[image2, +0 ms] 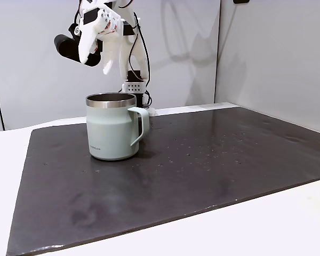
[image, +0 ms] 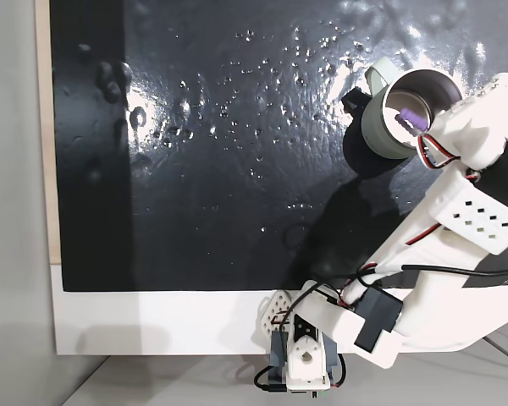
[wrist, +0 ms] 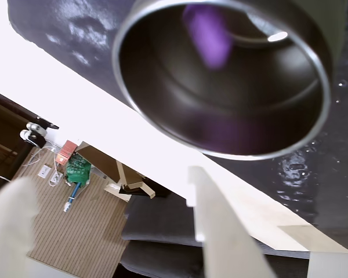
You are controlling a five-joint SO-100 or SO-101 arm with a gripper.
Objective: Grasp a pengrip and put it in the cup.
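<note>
The pale grey-green cup (image2: 112, 133) stands upright on the black mat, its handle (image2: 141, 125) turned to the right in this fixed view. From above, the cup (image: 377, 127) sits at the mat's top right. The purple pengrip (wrist: 206, 32) appears blurred inside the cup's steel mouth (wrist: 162, 87), with a purple reflection lower on the wall. It also shows inside the cup (image: 413, 116) in the fixed view from above. My gripper (image2: 98, 63) hangs open just above the rim. Its two pale fingers (wrist: 214, 231) are spread wide with nothing between them.
The black mat (image: 220, 169) covers most of the white table (image: 152, 326), and its shiny surface is bare left of the cup. The arm's base (image: 305, 359) stands at the far edge. Grey walls (image2: 256, 53) rise behind the table.
</note>
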